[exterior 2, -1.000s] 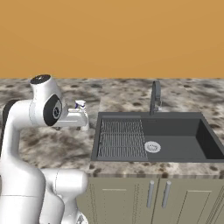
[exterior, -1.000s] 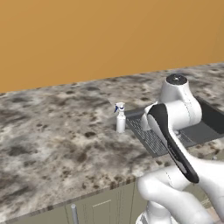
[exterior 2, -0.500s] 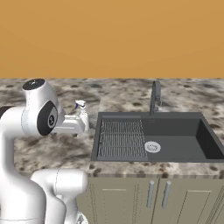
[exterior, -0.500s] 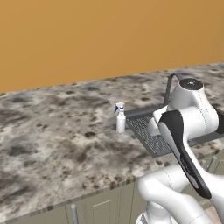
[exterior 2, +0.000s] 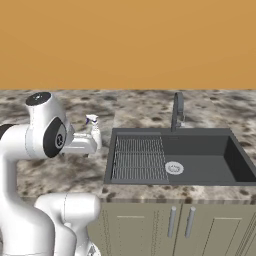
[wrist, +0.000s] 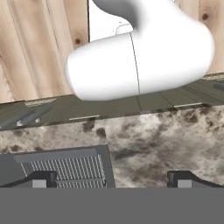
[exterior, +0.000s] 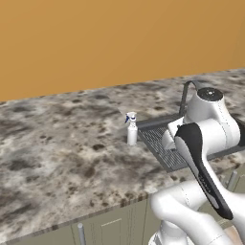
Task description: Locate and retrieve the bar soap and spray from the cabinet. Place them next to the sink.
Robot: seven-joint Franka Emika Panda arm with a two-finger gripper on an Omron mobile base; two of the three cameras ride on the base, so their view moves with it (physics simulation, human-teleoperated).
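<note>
Upright spray (exterior: 131, 129) beside sink (exterior 2: 200, 160); tool (wrist: 112, 178) tips apart, seemingly empty, mostly cut off.

arm drew back toward its base, spray (exterior: 131, 128) unmoved

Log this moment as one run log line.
spray: upright on counter, left of sink | claw: open, nothing held

The spray (exterior 2: 93, 131) stands upright on the counter (exterior 2: 140, 102), just left of the sink (exterior 2: 200, 155).
</note>
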